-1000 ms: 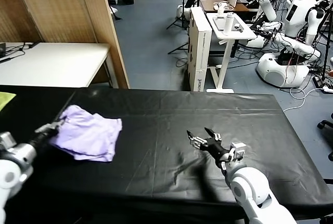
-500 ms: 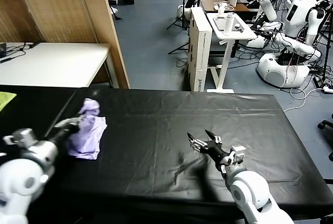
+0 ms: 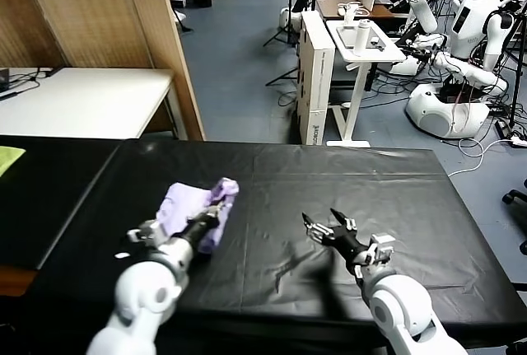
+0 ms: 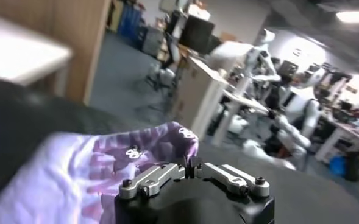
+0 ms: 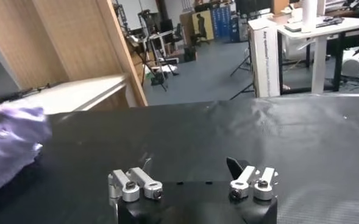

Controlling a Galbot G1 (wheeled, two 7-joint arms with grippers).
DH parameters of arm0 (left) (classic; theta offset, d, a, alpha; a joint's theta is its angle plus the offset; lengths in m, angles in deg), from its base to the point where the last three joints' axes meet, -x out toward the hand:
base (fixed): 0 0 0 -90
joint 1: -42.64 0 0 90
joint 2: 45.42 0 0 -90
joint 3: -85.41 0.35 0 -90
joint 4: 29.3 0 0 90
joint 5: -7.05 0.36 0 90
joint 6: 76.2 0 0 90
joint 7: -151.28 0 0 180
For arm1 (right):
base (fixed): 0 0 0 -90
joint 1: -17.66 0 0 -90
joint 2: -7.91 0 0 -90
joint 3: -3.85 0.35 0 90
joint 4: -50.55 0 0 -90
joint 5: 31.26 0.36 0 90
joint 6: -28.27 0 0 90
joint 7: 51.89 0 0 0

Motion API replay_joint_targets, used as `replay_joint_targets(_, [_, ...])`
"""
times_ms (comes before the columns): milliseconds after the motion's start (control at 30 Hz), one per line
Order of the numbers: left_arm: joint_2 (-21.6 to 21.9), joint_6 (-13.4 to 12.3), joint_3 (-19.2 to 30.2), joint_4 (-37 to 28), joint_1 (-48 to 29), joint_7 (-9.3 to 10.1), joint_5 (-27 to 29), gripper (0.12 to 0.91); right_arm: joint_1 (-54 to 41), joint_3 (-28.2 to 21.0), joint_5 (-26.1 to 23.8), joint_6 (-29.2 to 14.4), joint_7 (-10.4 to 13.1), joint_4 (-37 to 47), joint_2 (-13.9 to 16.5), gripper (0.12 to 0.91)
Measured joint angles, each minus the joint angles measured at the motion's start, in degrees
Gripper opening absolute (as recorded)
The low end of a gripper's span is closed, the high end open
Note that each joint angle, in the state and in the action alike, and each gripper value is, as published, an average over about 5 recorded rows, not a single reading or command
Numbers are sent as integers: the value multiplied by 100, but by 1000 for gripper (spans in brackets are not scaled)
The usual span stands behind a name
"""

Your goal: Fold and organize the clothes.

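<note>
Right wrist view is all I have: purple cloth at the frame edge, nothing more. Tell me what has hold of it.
Observer: The left gripper is shut on the T-shirt, pinching its bunched edge above the black table.
Operator: Describe the fabric at the pinch.
Observer: The left wrist view shows a darker purple print there, right beside the closed fingers.
Operator: Report my own gripper.
Observer: From the head, the right gripper hangs open over bare tabletop, well apart from the shirt.
</note>
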Motion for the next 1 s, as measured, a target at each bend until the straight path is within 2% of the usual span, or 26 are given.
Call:
replay_joint_targets(100, [-264,-28,200,-158,-49,-38,225,298,-80,-81,272,123,141,10,9,907])
replay_joint_targets(233, [-389,-30,352,-140,-51,-54,369,537,-230,-221,748,311,379,64,14,907])
replay_joint_targets(300, [-391,-32,368,-59,-38,-84,382,631,-313,-302,972,376,482,101,4,907])
replay_joint_targets(433, [-297,-82,289,173,6,-151,375,852,-462,-423,1174,409,579,177,-43,907])
replay_joint_targets(533, [-143,-167,142,366,67,-159,368,900,-694,-675,1297,427,646,335,-184,907])
replay_joint_targets(767, [167,-256,-207,641,267,-147,414,907,-1230,-1347,1520,565,808,864,-555,907])
replay_joint_targets(1000, [332,-275,-381,663,290,-152,460,907,-1483,-1728,1553,687,976,1189,-650,903])
